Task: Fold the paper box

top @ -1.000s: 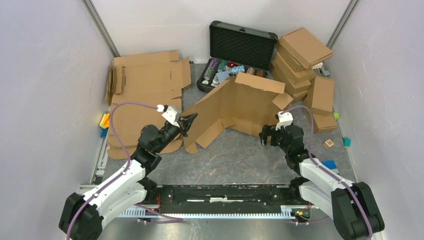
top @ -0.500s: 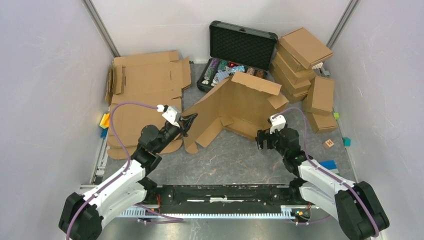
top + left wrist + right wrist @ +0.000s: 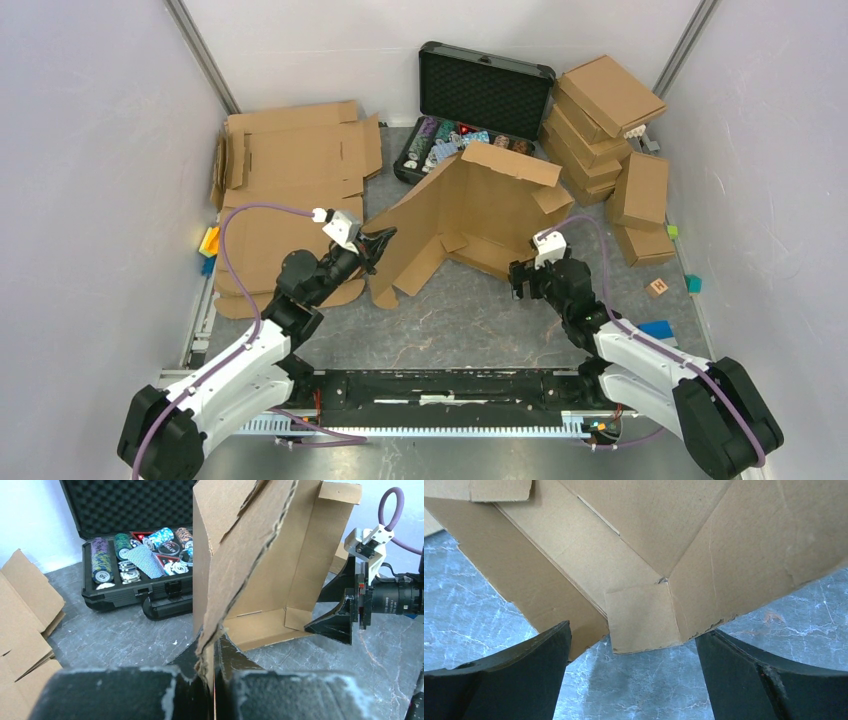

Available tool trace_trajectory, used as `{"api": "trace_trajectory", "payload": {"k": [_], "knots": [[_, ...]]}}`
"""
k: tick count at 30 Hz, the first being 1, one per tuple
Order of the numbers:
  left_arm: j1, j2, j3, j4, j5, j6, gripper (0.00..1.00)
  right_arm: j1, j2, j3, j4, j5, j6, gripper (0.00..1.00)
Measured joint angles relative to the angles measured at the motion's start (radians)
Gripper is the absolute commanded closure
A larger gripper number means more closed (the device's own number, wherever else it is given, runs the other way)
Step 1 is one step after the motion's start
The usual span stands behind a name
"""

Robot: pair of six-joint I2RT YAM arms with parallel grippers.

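The paper box (image 3: 470,215) is one brown cardboard piece, half raised like a tent in the table's middle. My left gripper (image 3: 381,243) is shut on its left flap edge; in the left wrist view the flap (image 3: 240,560) rises from between the jaws. My right gripper (image 3: 520,275) is open at the box's near right corner, apart from it. In the right wrist view a small tab (image 3: 641,617) and creased panels hang just above and between my open fingers (image 3: 509,675).
A black case of chips (image 3: 470,105) stands open behind the box. Flat cardboard sheets (image 3: 290,165) lie at the left. Folded boxes (image 3: 610,130) are stacked at the right. Small coloured blocks (image 3: 658,287) lie at the right edge.
My right gripper has moved left and slightly forward along the box's near right corner. The box's right flap has shifted a little. The left arm has held still.
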Motion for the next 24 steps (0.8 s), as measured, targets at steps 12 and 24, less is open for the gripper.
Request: {"api": "trace_trajectory", "payload": {"k": [12,24], "knots": [[-0.027,-0.036,0.000,-0.006,0.022,-0.069,0.98,0.000,0.025,0.000,0.109,-0.009,0.149,0.10],[-0.033,-0.033,0.000,-0.011,0.018,-0.077,0.98,0.000,0.079,0.011,0.109,0.067,0.156,0.03]]}}
